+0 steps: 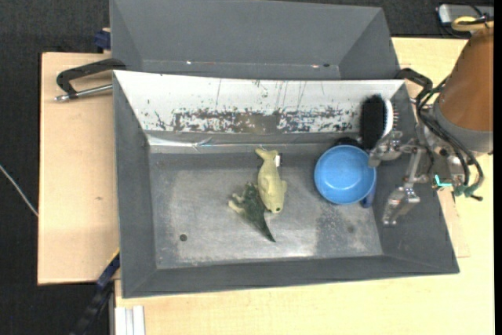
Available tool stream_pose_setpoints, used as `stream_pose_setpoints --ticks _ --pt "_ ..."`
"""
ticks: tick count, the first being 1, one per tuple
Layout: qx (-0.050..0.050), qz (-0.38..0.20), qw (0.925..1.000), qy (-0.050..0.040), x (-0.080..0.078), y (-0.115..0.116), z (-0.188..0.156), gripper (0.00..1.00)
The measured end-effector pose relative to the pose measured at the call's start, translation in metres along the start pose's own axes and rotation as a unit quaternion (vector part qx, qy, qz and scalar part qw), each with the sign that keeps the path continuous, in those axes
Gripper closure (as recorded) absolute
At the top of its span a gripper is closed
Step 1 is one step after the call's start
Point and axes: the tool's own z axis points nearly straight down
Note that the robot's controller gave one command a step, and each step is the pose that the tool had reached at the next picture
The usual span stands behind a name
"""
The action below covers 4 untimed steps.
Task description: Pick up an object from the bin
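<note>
From where I stand the grey metal bin (130, 169) sits with its floor mostly bare, and only four small things lie in it. The arm comes in from the right, an orange cover (473, 82) on its wrist and dark cables looped below that. Its hand (390, 183) hangs low at the bin's right end, above the foot of the sloping right wall. Its two metal fingers (394, 206) look to me to be spread apart, open, gripping nothing. The thing nearest to it is a blue bowl (343, 175), round and lying with its mouth turned up, on the floor toward the right rear of the bin. The hand is just beside that bowl on its right, and the upper finger reaches almost to the blue rim, though I cannot tell whether they touch. Behind the bowl a black brush (375, 120) leans up against the scuffed back wall in the right rear corner. Well apart from the hand, near the middle of the floor, a pale yellow toy fish (271, 183) lies lengthwise with its tail toward the back wall. A small green toy dinosaur (255, 209) lies touching its left side, a little nearer the front.
</note>
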Motion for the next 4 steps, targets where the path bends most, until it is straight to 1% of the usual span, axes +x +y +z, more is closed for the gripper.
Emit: stream_pose_setpoints --ticks 1,2,3,4 --pt "-0.001 0.026 0.9997 -0.0006 -0.063 0.018 0.114 0.0" --pt "-0.001 0.023 0.9997 -0.0026 -0.034 0.001 0.166 0.0" --pt "0.001 0.022 0.9997 -0.0036 -0.035 0.001 0.164 1.0" --pt "0.002 -0.123 0.9924 -0.0076 -0.029 -0.001 0.05 1.0"
